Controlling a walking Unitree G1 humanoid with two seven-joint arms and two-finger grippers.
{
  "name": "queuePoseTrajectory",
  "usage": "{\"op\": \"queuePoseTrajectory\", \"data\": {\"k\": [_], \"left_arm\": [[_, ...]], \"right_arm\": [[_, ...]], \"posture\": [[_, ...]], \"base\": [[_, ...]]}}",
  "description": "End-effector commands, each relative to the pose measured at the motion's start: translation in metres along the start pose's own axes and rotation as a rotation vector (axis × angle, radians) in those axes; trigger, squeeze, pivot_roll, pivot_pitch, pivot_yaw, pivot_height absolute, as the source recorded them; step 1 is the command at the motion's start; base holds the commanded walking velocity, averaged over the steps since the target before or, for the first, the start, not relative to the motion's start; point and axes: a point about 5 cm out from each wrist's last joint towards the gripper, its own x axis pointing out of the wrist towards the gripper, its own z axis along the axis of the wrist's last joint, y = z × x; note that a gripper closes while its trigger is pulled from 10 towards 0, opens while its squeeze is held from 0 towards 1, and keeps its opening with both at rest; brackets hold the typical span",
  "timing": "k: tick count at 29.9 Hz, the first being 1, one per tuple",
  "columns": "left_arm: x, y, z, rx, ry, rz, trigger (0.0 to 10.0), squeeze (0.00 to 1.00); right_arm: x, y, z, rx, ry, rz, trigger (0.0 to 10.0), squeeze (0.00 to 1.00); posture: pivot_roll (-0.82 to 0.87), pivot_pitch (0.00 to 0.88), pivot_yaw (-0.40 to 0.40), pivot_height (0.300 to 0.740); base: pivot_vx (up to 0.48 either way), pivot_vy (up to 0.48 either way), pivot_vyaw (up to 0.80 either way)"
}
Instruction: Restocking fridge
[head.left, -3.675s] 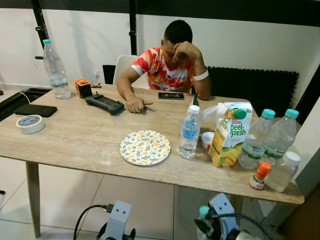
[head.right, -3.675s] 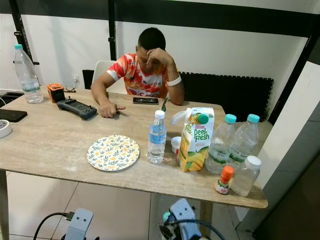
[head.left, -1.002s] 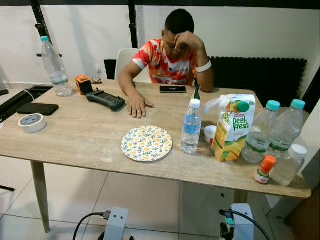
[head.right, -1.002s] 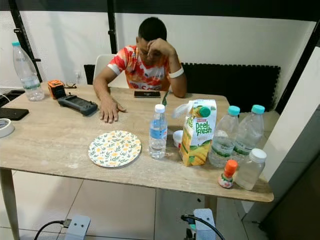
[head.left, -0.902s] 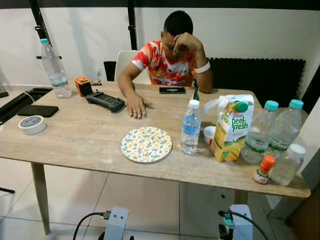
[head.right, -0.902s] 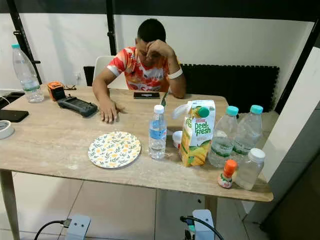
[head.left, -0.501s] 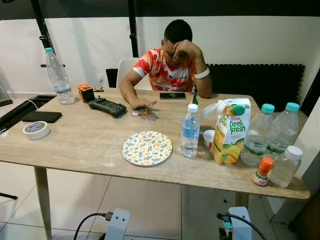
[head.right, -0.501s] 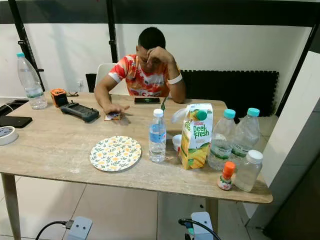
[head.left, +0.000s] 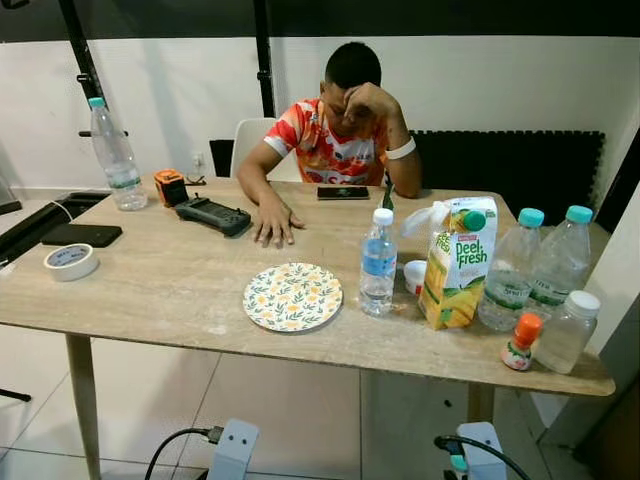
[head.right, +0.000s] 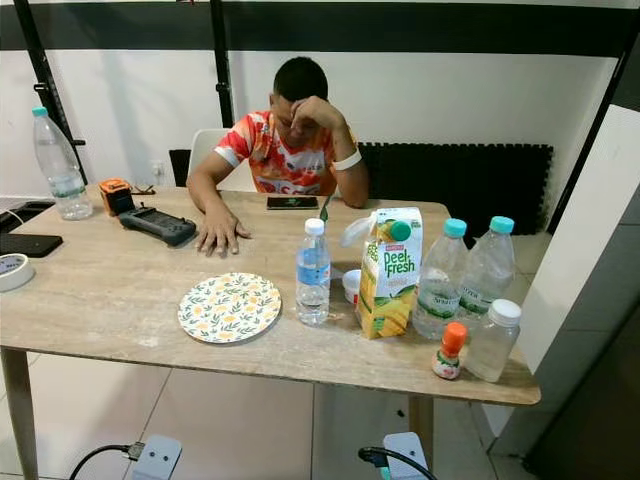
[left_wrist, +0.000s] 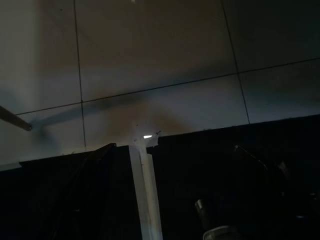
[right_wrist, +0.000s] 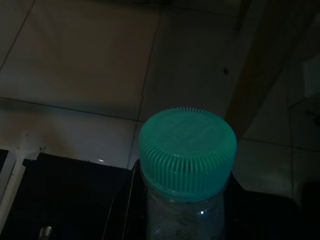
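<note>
On the wooden table (head.left: 150, 290) stand a small water bottle (head.left: 378, 262), a yellow juice carton (head.left: 457, 262), two teal-capped bottles (head.left: 510, 270) (head.left: 558, 262), a white-capped bottle (head.left: 567, 332) and a tiny orange-capped bottle (head.left: 520, 343). My right arm (head.left: 478, 445) hangs low in front of the table. In the right wrist view my right gripper (right_wrist: 182, 220) is shut on a clear bottle with a teal cap (right_wrist: 187, 150), above a tiled floor. My left arm (head.left: 232, 445) hangs idle; its wrist view is dark.
A person (head.left: 340, 130) sits across the table, head on one hand, the other hand (head.left: 273, 218) flat on the top. A patterned plate (head.left: 293, 296), a tape roll (head.left: 72, 262), a black controller (head.left: 212, 214), phones and a tall bottle (head.left: 112, 155) also lie there.
The camera has shifted slightly. The person's hand, curled over something small half a second ago, now lies flat. Since 3.7 s ago my right arm with its bottle has sunk lower.
</note>
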Motion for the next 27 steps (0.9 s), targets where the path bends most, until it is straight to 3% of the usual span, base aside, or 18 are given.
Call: {"op": "queuePoseTrajectory", "data": {"k": [1,13,27], "left_arm": [[-0.002,0.000,-0.009,-0.026,0.027,0.005,10.0,0.00],[-0.003,0.000,-0.013,-0.030,0.040,-0.002,10.0,0.00],[-0.002,-0.004,-0.013,0.013,0.046,-0.023,10.0,0.00]], "right_arm": [[-0.001,0.000,-0.008,-0.018,0.035,0.003,10.0,0.00],[-0.002,0.001,-0.013,0.006,0.056,-0.007,10.0,0.00],[-0.004,-0.008,-0.017,0.011,0.073,-0.019,10.0,0.00]], "posture": [[0.00,0.050,-0.032,0.740],[0.00,0.054,-0.032,0.740],[-0.02,0.061,-0.018,0.740]], "base": [[0.000,0.000,0.00],[0.000,0.000,0.00],[0.000,0.000,-0.77]]}}
